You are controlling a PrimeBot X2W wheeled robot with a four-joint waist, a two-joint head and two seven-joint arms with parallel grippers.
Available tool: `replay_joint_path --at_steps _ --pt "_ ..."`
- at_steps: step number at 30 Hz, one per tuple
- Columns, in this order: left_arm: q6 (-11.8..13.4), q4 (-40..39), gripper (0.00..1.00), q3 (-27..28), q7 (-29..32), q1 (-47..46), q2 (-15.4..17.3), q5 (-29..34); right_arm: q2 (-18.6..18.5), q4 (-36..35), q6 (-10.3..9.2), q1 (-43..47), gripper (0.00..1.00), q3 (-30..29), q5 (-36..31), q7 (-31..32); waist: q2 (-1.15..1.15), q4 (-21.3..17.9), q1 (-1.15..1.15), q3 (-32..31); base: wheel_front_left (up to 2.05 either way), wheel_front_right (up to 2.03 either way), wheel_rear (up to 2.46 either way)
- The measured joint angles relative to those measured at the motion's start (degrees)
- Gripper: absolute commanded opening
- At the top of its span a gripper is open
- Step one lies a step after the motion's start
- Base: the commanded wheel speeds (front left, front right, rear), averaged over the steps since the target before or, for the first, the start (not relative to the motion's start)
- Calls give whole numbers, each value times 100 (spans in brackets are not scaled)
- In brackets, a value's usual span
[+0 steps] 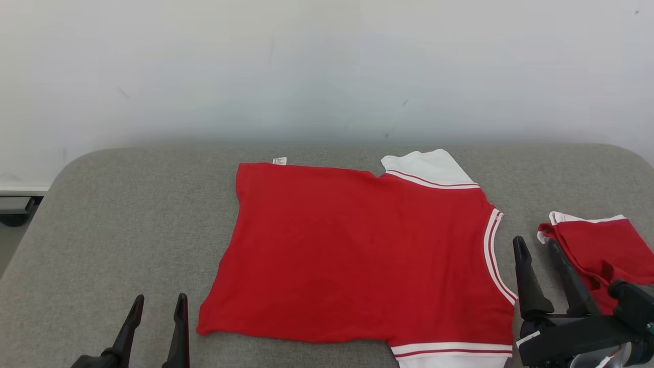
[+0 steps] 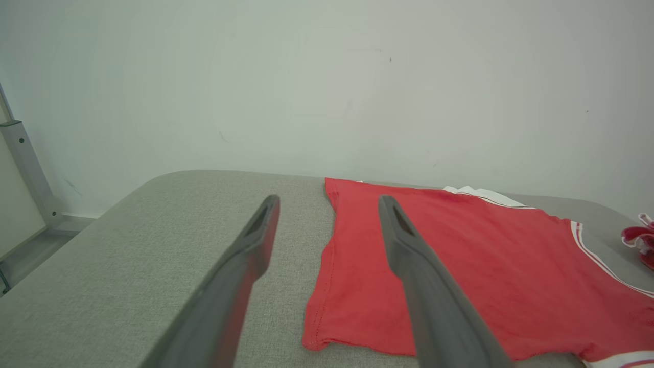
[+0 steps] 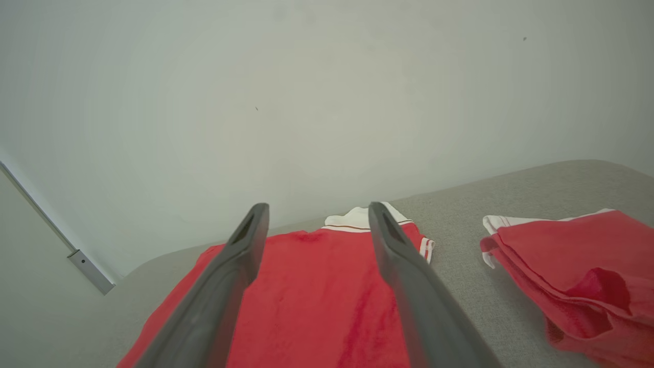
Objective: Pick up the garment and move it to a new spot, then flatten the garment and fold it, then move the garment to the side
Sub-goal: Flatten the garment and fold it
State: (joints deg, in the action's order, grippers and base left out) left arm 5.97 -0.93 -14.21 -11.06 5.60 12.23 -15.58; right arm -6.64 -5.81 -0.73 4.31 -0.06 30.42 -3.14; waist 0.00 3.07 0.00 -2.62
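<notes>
Head view: the grey surface (image 1: 127, 204) carries the red garment (image 1: 357, 255) spread flat at its middle, a folded red piece (image 1: 603, 250) off to its right. The left claw (image 1: 160, 299) and right claw (image 1: 536, 244) flank it, released and empty; I'd pinch matching hem corners so the fold lands square. The near sleeve (image 1: 452, 352) runs off frame; the tiny label (image 1: 279, 160) is unreadable.
</notes>
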Motion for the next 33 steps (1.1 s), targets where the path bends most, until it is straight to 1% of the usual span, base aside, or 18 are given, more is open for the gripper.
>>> replay_joint_path --at_steps 12,20,22,33 --pt "0 -151 100 -34 205 -2 47 11 11 126 74 -26 100 16 0 -158 0 -36 0 95 0 0 0" --pt "1 -170 100 -29 297 -8 81 38 20 237 82 -81 100 44 -1 -250 0 -54 0 90 0 0 0" --pt "2 -175 100 -19 305 -8 101 44 24 260 124 -138 100 59 -1 -294 0 -68 0 79 0 0 0" --pt "3 -188 100 -25 437 -8 102 43 37 428 158 -136 100 155 -20 -336 0 -103 0 45 0 0 0"
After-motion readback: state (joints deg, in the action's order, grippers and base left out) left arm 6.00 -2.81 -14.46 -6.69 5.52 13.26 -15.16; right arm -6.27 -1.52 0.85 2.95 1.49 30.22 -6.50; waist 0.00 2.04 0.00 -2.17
